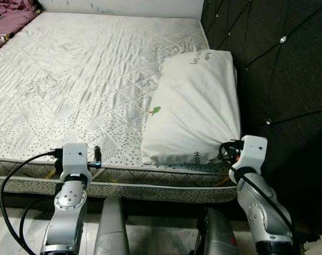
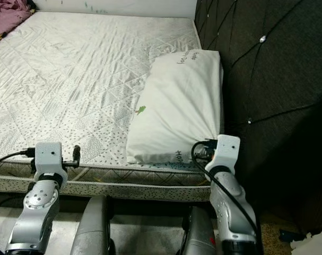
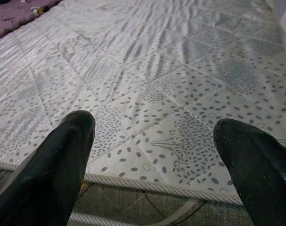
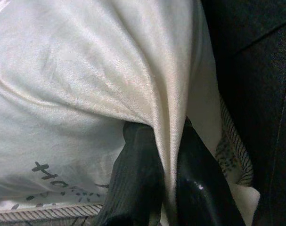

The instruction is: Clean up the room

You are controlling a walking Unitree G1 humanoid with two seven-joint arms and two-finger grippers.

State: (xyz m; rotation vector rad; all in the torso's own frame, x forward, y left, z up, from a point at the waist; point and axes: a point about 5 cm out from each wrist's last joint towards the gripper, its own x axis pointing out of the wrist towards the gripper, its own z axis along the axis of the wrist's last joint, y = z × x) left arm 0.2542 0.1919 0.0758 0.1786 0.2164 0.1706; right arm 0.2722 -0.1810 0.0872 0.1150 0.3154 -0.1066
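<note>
A white pillow (image 1: 195,106) with a small green print lies on the right side of the quilted mattress (image 1: 81,79), against the dark headboard. My right gripper (image 4: 167,188) is shut on the pillow's near right corner, with the cloth pinched between its black fingers (image 4: 133,183). Its silver wrist (image 1: 251,151) sits at that corner, at the mattress edge. Over the near edge of the mattress, left of the pillow, my left gripper (image 3: 154,155) hovers open with nothing between its fingers (image 3: 62,165).
A dark tufted headboard (image 1: 277,69) rises on the right. A purple blanket (image 1: 7,21) lies at the far left corner of the bed. The bed's striped side edge (image 1: 150,183) runs in front of me. White crumpled paper (image 2: 309,244) lies on the floor at the right.
</note>
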